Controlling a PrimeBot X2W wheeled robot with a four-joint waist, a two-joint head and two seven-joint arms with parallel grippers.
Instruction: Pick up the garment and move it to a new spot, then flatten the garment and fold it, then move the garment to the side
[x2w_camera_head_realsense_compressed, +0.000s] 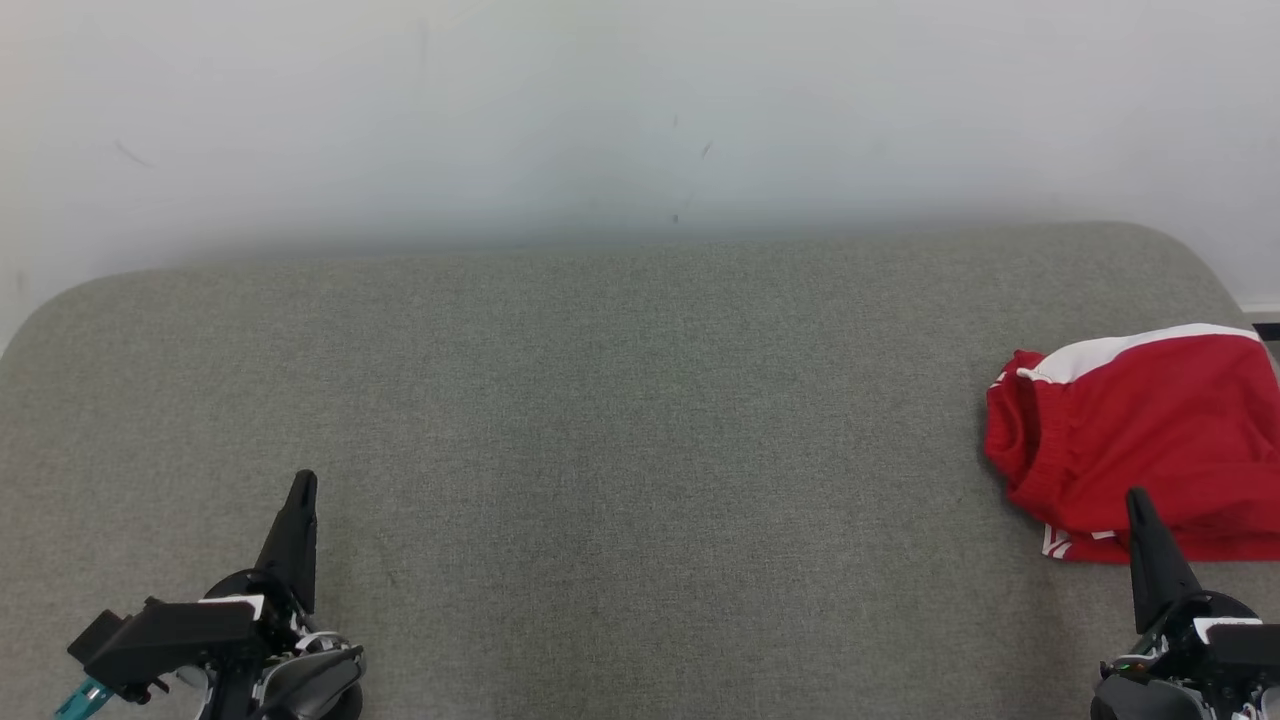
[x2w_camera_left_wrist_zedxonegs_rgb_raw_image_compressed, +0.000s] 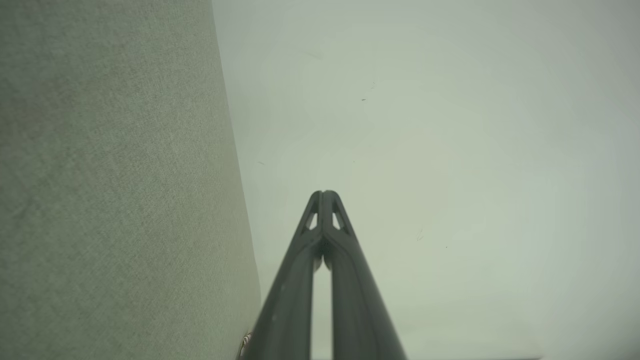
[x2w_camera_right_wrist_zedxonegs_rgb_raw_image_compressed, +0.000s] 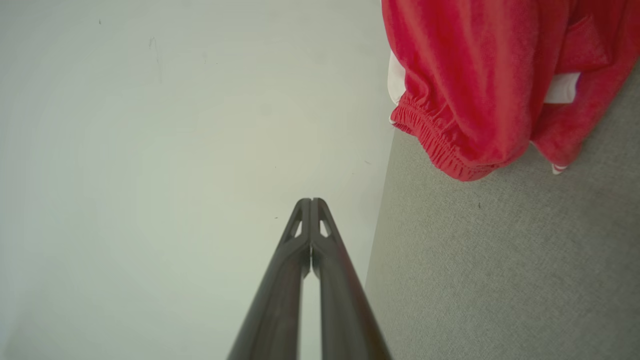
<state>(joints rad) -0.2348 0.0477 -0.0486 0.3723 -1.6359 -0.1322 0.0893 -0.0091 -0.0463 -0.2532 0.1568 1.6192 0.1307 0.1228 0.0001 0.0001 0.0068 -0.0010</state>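
Head view, with both wrist views. The red garment (x2w_camera_head_realsense_compressed: 1140, 430), trimmed in white, lies in a loose bundle at 3 o'clock on the grey padded surface (x2w_camera_head_realsense_compressed: 640, 420), its elastic waistband turned toward the centre and its far side cut off by the frame. The left gripper (x2w_camera_head_realsense_compressed: 303, 485) rests at 8 o'clock, fingers pressed together and holding nothing, well apart from the cloth. The right gripper (x2w_camera_head_realsense_compressed: 1135, 497) sits at 4 o'clock, fingers likewise pressed together and empty. Its tip overlaps the garment's near hem, and contact cannot be confirmed.

Hazards, as judged:
- An advance with the fingers together would push the bundle rather than grasp it, possibly off the surface's right-hand edge.
- A pinch that takes only the top layer would let the lower layers trail and undo any fold.
- The left arm has a long reach to 3 o'clock, so a one-sided lift may twist the cloth.
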